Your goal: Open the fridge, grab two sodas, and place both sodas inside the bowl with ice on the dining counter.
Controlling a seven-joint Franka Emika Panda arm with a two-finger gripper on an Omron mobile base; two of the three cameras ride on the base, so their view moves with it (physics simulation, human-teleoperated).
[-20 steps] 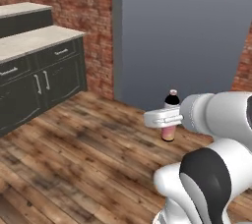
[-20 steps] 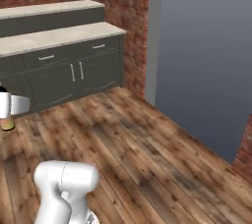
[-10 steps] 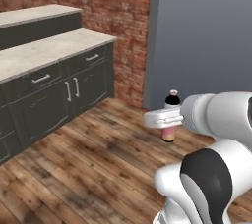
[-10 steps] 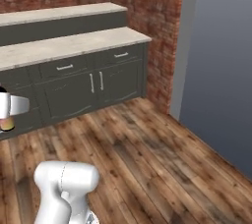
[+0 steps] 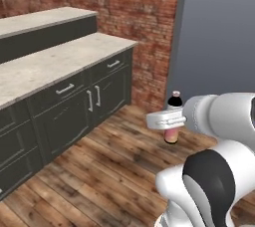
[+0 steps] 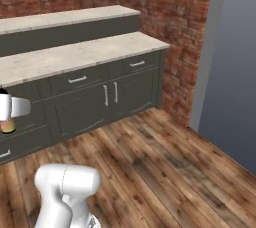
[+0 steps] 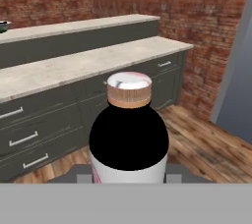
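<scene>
Hand view showed the jaws (image 7: 129,181) clamped on an upright soda bottle (image 7: 129,134), carried level toward the stepped tabletop (image 7: 74,66) ahead, presumably to avoid tipping.

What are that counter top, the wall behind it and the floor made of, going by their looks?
Counter top: looks like matte stone, pale beige with fine speckles. Wall: brick, rough red-brown blocks with mortar lines. Floor: seemingly wood planks, brown with dark grain and visible seams; it could equally be a wood-look laminate.
</scene>
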